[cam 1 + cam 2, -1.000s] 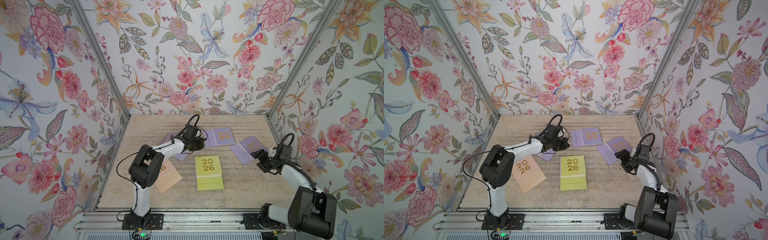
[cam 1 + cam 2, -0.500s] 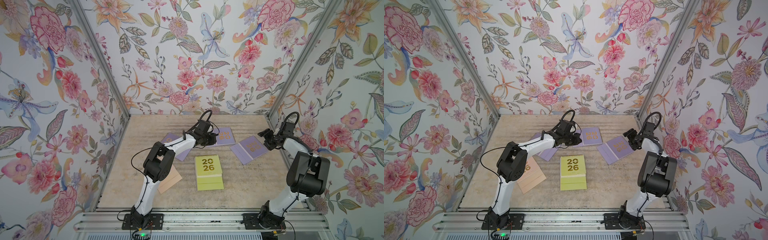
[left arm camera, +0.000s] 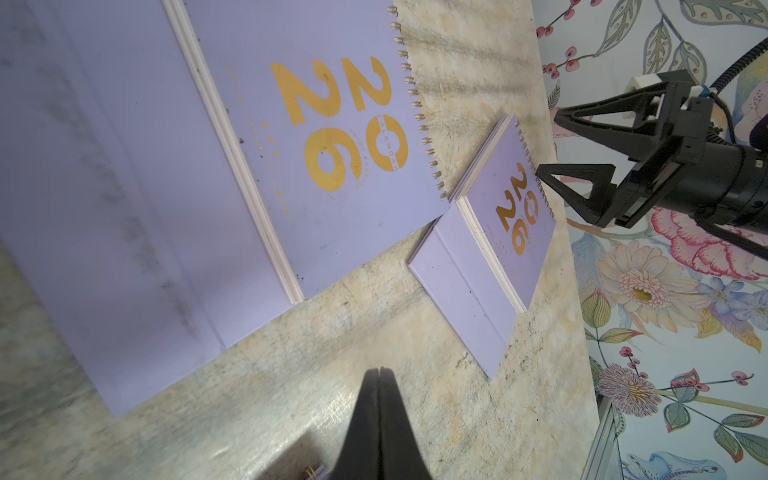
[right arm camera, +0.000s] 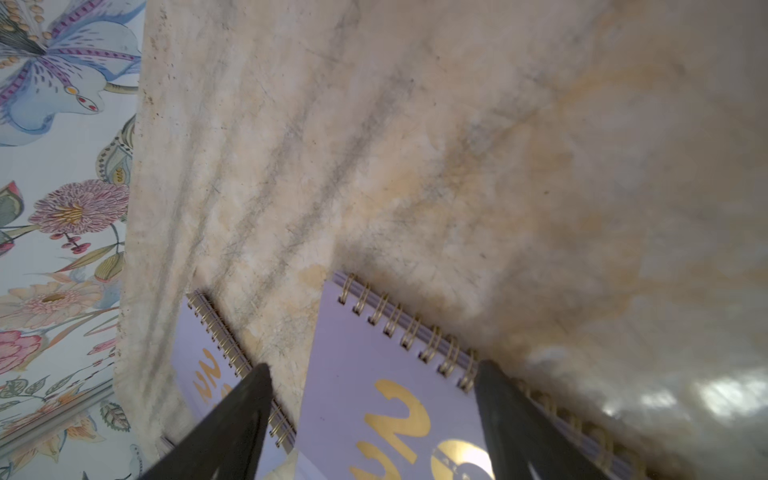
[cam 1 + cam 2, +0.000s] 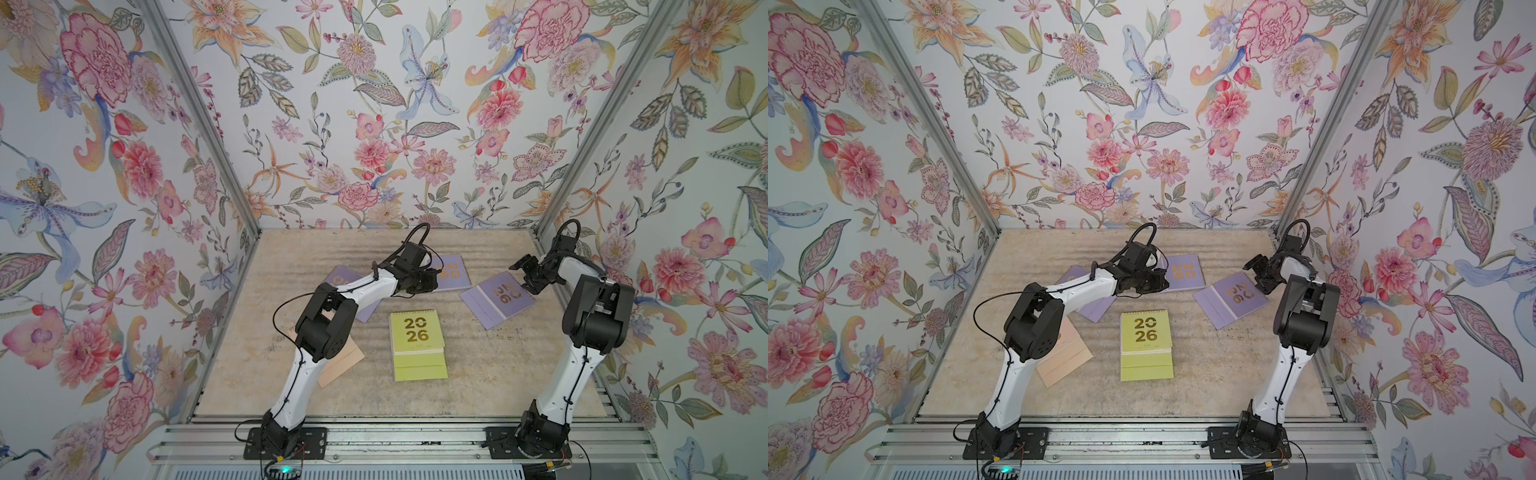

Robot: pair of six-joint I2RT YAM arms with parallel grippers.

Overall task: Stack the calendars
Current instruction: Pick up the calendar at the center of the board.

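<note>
Lilac calendar [image 5: 498, 298] is lying flat over on the right of the table [image 5: 311, 257], with my right gripper [image 4: 374, 365] spread wide just above its spiral edge. My left gripper [image 3: 379, 372] is pressed together on nothing, next to a second lilac calendar [image 3: 332, 124]. Yellow-green calendar [image 5: 417, 336] just sits mid-table.

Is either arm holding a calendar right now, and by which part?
Nothing is held. The left gripper is shut with nothing between its fingers; the right gripper is open, poised at the spiral edge of a lilac calendar.
</note>
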